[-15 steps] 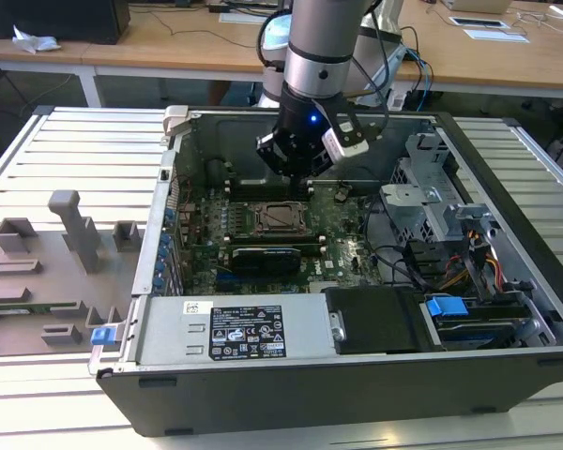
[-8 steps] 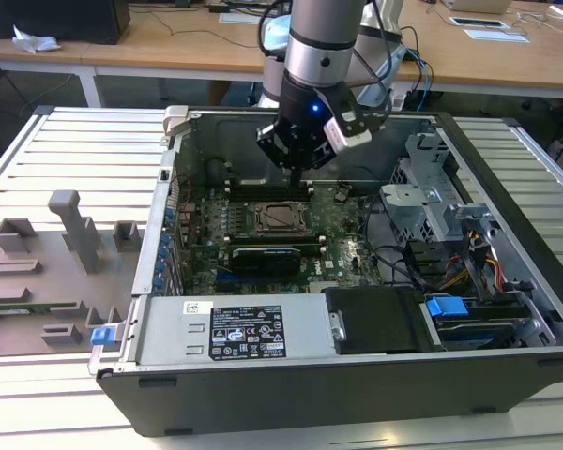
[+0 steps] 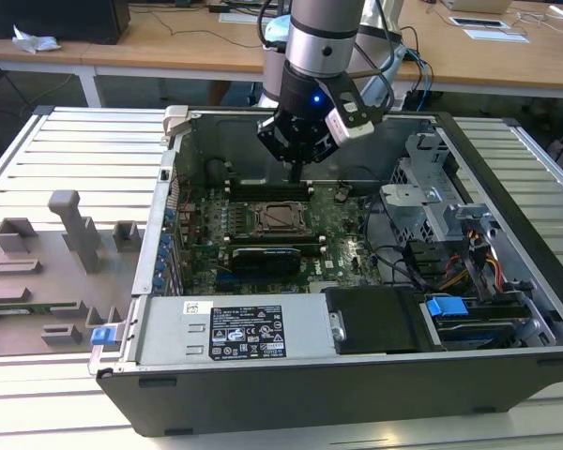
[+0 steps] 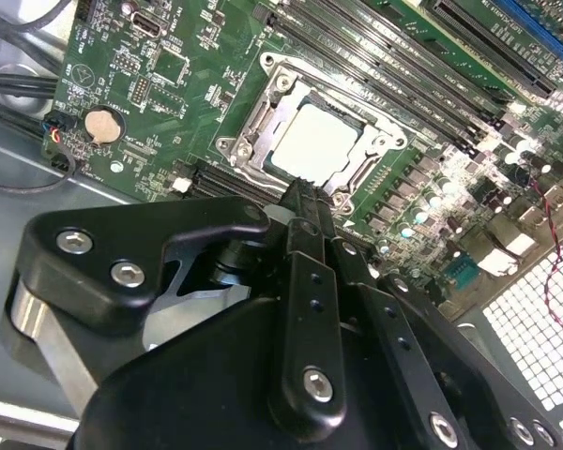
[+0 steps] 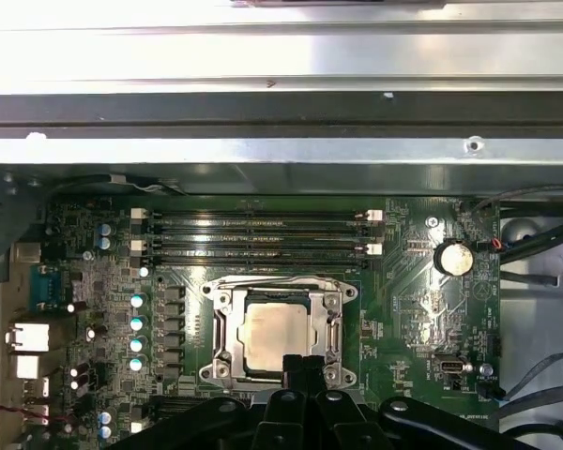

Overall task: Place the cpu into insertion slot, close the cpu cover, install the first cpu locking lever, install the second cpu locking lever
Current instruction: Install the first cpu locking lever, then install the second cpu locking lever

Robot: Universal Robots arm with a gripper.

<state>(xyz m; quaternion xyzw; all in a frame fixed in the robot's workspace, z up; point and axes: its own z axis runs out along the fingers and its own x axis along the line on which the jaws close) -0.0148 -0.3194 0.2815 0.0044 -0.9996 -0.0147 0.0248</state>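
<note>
The cpu (image 5: 274, 339) lies flat in the insertion slot (image 5: 214, 298) on the green board, its pale metal top showing. The silver cpu cover (image 5: 227, 333) lies down around it as a frame. A thin wire lever (image 5: 281, 279) runs along one side of the slot. My gripper (image 5: 300, 367) hovers just above the slot's edge, fingers shut together with nothing between them. In the second wrist view the black fingers (image 4: 310, 272) point at the rim beside the cpu (image 4: 314, 141). The exterior view shows the gripper (image 3: 295, 174) inside the open case, above and behind the cpu (image 3: 280, 217).
Long memory slots (image 5: 263, 239) lie beside the socket, and a coin battery (image 5: 452, 258) sits nearby. The case walls (image 3: 169, 187) enclose the board. A drive cage (image 3: 432, 187), cables and a black drive bay (image 3: 375, 319) fill the exterior view's right. A grey fixture tray (image 3: 47, 272) lies outside.
</note>
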